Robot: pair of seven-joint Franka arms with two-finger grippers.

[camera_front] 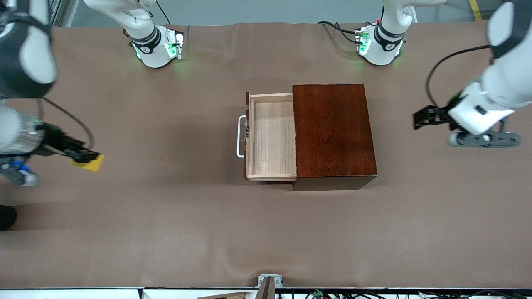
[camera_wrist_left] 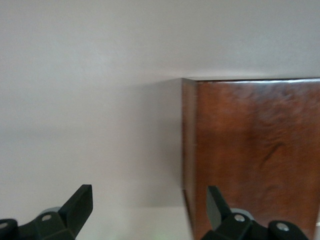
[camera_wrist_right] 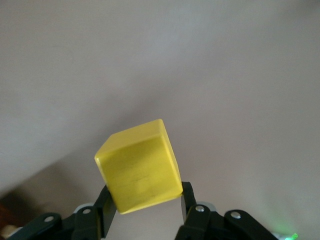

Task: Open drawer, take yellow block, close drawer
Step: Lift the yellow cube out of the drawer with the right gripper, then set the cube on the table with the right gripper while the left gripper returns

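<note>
step: we're on close drawer | right claw (camera_front: pixel 85 157) clamps yellow block (camera_front: pixel 92 162), well off the drawer's (camera_front: pixel 271 135) handle (camera_front: pixel 240 136) end | left claw (camera_front: pixel 424 118), fingers apart, empty, by the box (camera_front: pixel 333 132), faces its closed end | right arm suits the push

brown cloth (camera_front: pixel 166 216) covers the whole table.

box (camera_front: pixel 333 133): glossy dark reddish wood, grain seen under a smooth lacquer
drawer (camera_front: pixel 271 137): pale bare wood, matt, fine straight grain
handle (camera_front: pixel 240 136): smooth white bar, faint sheen
block (camera_wrist_right: pixel 140 166): yellow, smooth, soft satin sheen, faint scuffs
table (camera_front: pixel 166 216): covered in matt brown sheet, lightly creased
right gripper (camera_wrist_right: pixel 145 212): black matt fingers
left gripper (camera_wrist_left: pixel 150 207): black matt fingers
</note>
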